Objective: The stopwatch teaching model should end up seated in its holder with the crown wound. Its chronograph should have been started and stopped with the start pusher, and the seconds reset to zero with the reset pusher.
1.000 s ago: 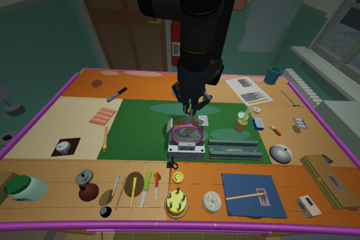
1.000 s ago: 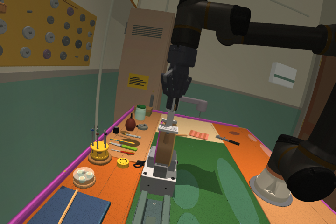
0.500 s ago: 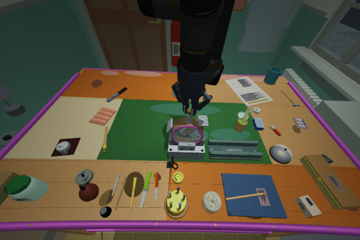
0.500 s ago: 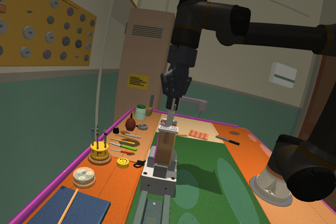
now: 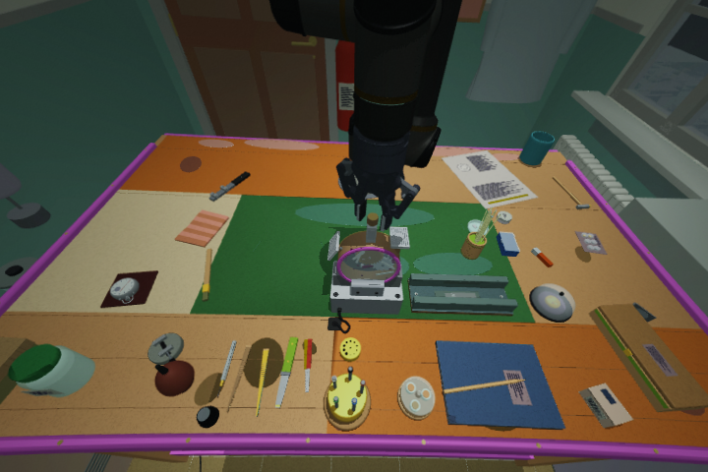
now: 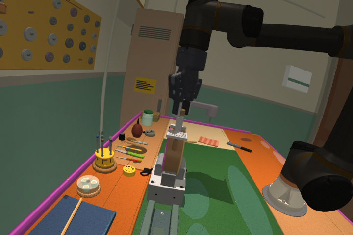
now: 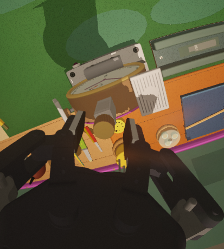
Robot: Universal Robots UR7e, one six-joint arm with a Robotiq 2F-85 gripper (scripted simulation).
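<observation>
The lower part of the stopwatch model (image 5: 366,259) (image 6: 173,155) (image 7: 106,86) is hidden inside its grey holder (image 5: 366,295) (image 6: 167,185) (image 7: 106,65), where it stands upright in the middle of the green mat. Its brown case has a gold-rimmed dial, and two ribbed white pusher plates (image 5: 399,236) (image 7: 149,90) stick out at the top corners. The knurled brass crown (image 5: 372,219) (image 6: 183,112) (image 7: 104,125) tops a grey stem. My gripper (image 5: 376,214) (image 6: 181,106) (image 7: 104,127) is open directly over the crown, fingers on either side of it, and holds nothing.
A grey rail fixture (image 5: 462,293) (image 7: 195,47) lies right beside the holder. Screwdrivers (image 5: 285,370), a yellow tool stand (image 5: 345,401) (image 6: 104,159) and a blue pad (image 5: 497,384) lie along the front strip. A small cork pot (image 5: 474,245) stands to the right on the mat.
</observation>
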